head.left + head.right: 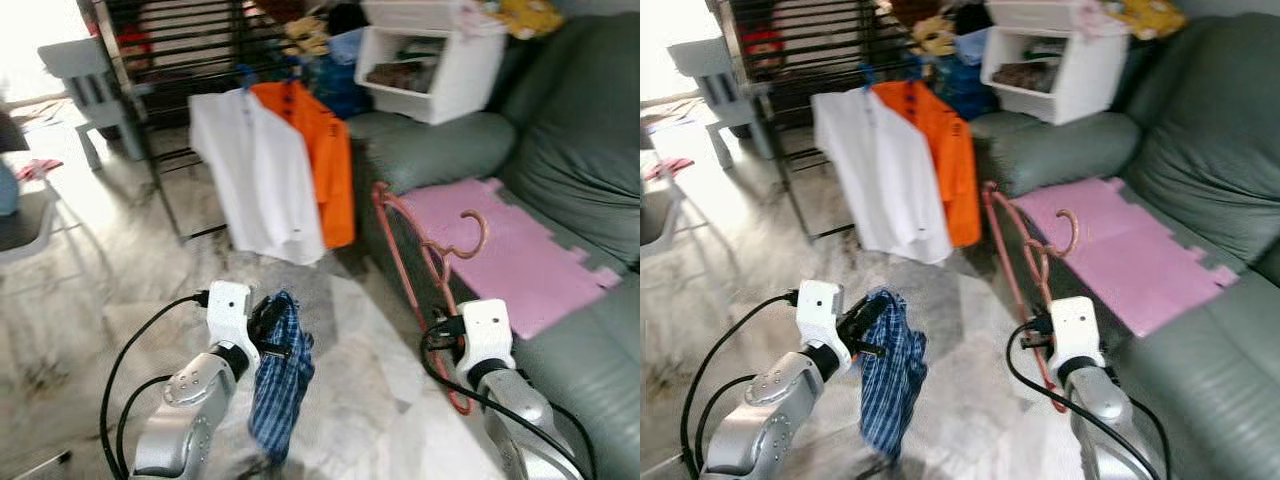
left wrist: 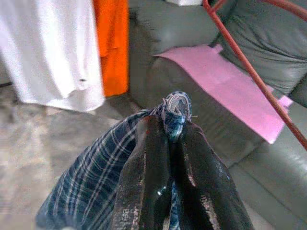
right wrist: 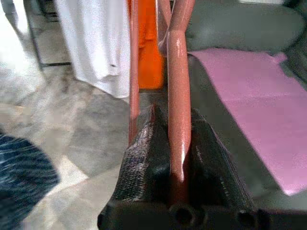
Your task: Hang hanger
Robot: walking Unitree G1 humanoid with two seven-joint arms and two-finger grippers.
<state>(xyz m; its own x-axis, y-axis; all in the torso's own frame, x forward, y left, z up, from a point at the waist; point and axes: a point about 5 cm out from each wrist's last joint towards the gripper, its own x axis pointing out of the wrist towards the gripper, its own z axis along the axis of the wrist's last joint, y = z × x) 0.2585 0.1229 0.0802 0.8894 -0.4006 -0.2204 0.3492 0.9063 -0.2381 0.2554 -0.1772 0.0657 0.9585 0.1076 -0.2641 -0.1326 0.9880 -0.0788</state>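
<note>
With the right gripper (image 3: 175, 143) clenched on the red hanger (image 1: 425, 265) near the sofa (image 1: 560, 150) and the left gripper (image 2: 172, 158) pinching a plaid cloth (image 1: 280, 375) (bunched), the hanger could twist loose before reaching the far rack (image 1: 180, 60)

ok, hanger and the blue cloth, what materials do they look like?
Hanger: likely plastic or coated metal, reddish-brown, glossy highlights along the rod; shut in right gripper. Blue cloth: thin woven plaid fabric, drapes limp; pinched in left gripper.
</note>
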